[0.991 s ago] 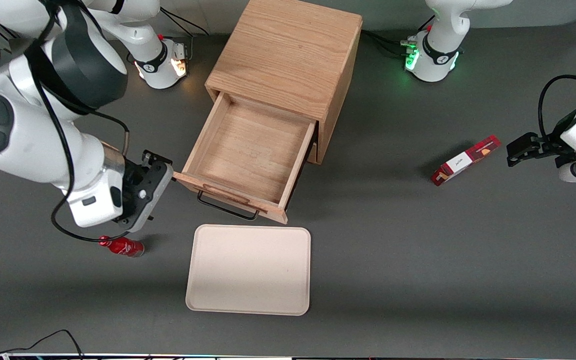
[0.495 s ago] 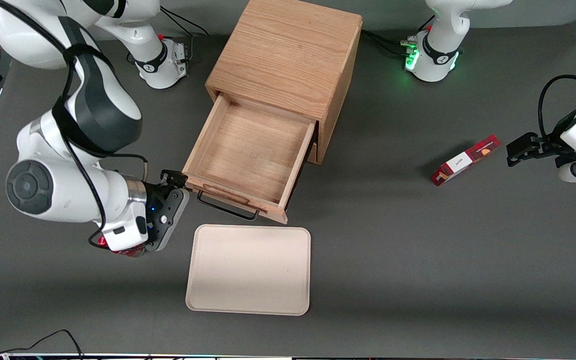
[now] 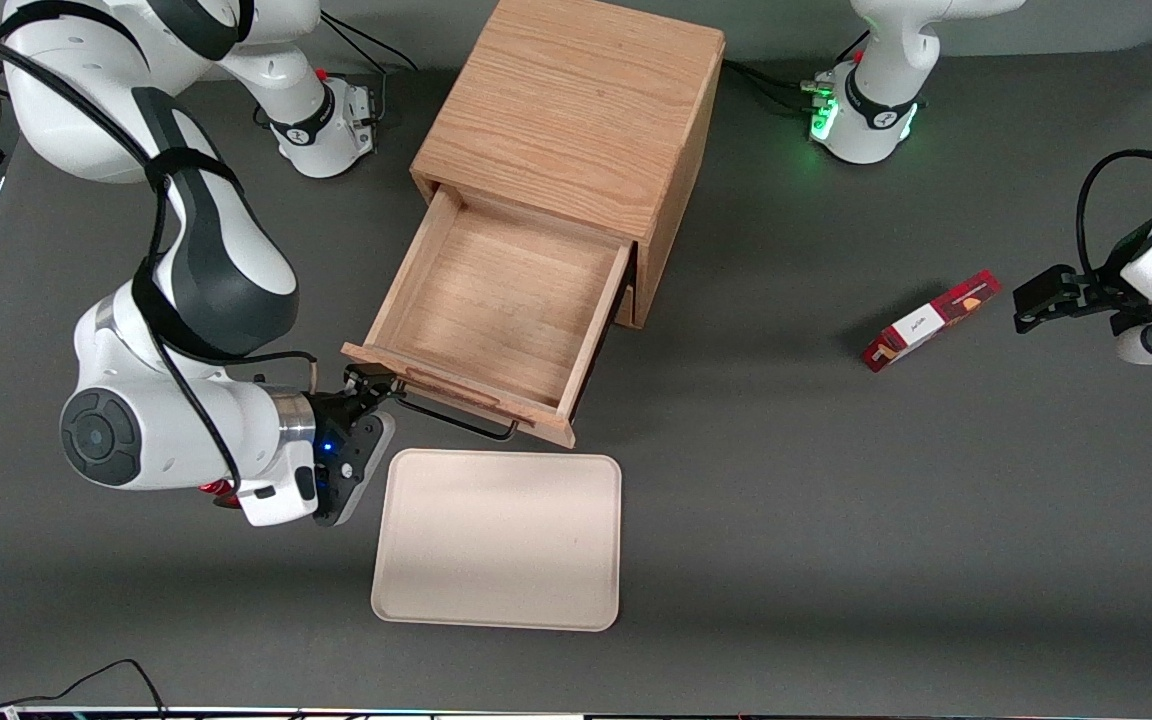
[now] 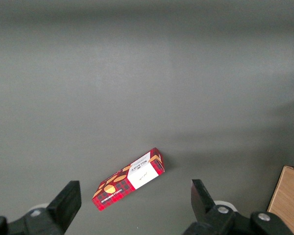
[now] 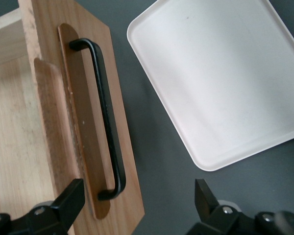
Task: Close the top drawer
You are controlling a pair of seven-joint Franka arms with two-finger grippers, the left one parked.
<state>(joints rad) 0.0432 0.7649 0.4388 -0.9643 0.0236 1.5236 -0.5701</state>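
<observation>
The top drawer [image 3: 496, 300] stands pulled far out of the oak cabinet [image 3: 576, 100], and its shallow tray is empty. Its black wire handle [image 3: 456, 420] runs along the drawer front. My right gripper [image 3: 376, 385] is in front of the drawer front, at the end of the handle toward the working arm's side, close to the corner. In the right wrist view the gripper [image 5: 137, 205] is open. One finger [image 5: 68, 200] is over the drawer front [image 5: 85, 107] and the other [image 5: 206, 198] over the bare table, with the end of the handle [image 5: 108, 122] between them. It holds nothing.
A beige tray [image 3: 496, 540] lies flat on the table, nearer the front camera than the drawer, and also shows in the right wrist view [image 5: 220, 83]. A red bottle [image 3: 221, 490] lies mostly hidden under my arm. A red snack box [image 3: 931, 320] lies toward the parked arm's end.
My right gripper has swung from beside the drawer's corner round to in front of the drawer front, at the handle's end. The drawer has not moved.
</observation>
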